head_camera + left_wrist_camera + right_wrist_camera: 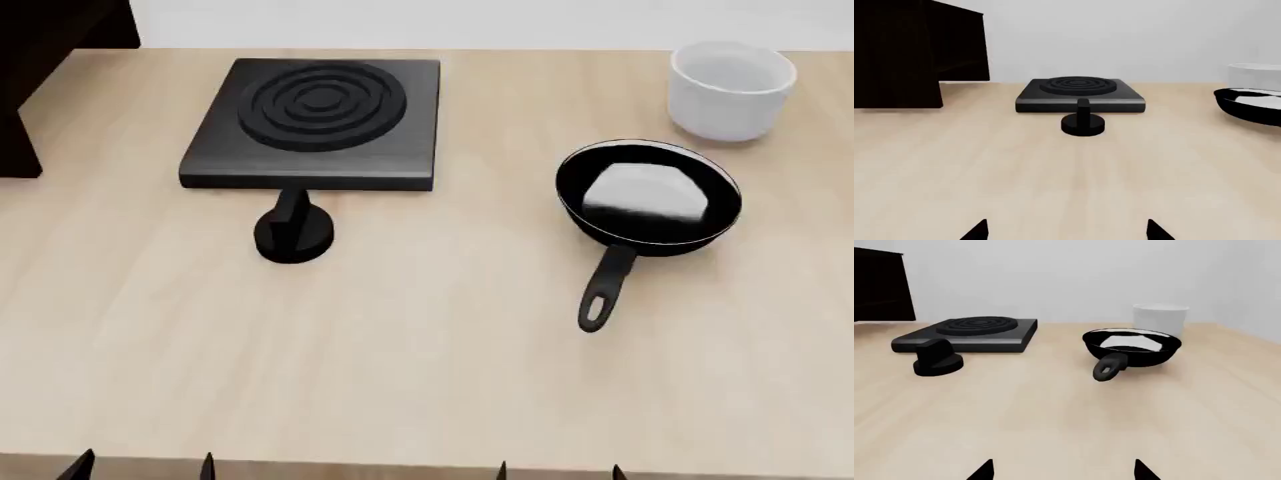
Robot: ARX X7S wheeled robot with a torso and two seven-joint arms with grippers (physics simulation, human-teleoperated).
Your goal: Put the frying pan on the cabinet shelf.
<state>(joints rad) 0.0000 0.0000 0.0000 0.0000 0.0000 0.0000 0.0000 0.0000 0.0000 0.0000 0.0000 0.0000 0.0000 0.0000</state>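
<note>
Head view puts the frying pan (649,196) at about 2 o'clock from the table's (427,380) centre, upright on the pale wood, with its short handle (603,291) running back toward you at roughly 7 o'clock from the bowl. The white cup (731,89) stands just beyond the pan at 1 o'clock, near it but apart. At 11 o'clock you have the square burner plate (318,123), and its round black knob (294,232) sits just in front of the plate's near edge. The dark cabinet (47,70) fills the far corner at 10 o'clock.

Your left gripper (142,465) and right gripper (559,470) show only as dark tips at 6 o'clock, well short of the pan. In each wrist view the two tips stand wide apart over bare wood with nothing between them, so both tools are released.
</note>
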